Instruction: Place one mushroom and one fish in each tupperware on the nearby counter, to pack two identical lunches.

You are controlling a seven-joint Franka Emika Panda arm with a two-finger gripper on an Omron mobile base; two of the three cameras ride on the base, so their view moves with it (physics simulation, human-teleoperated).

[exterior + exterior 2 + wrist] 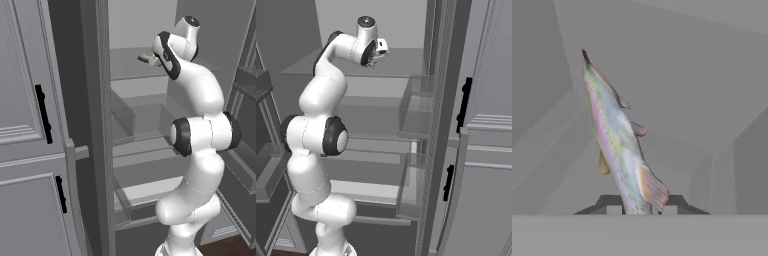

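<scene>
A silvery fish (pixel 619 145) with a pink stripe and brownish fins stretches away from my gripper (pixel 642 207) in the hand view. Its head end sits between the two dark fingertips (pixel 614 208), which are shut on it. In the left base view the arm reaches up into an open fridge. There the gripper (pixel 151 60) hangs just over the top shelf (pixel 127 70), with the fish (pixel 144 58) poking out to its left. The right base view shows the gripper (pixel 381 53) at the same shelf height.
Grey fridge shelves run below the hand, with a clear bin (pixel 416 112) at the side and lower drawers (pixel 145 192). The fridge door racks (pixel 245 85) stand open beside the arm. A grey panelled cabinet front (pixel 30 125) with black handles flanks the fridge.
</scene>
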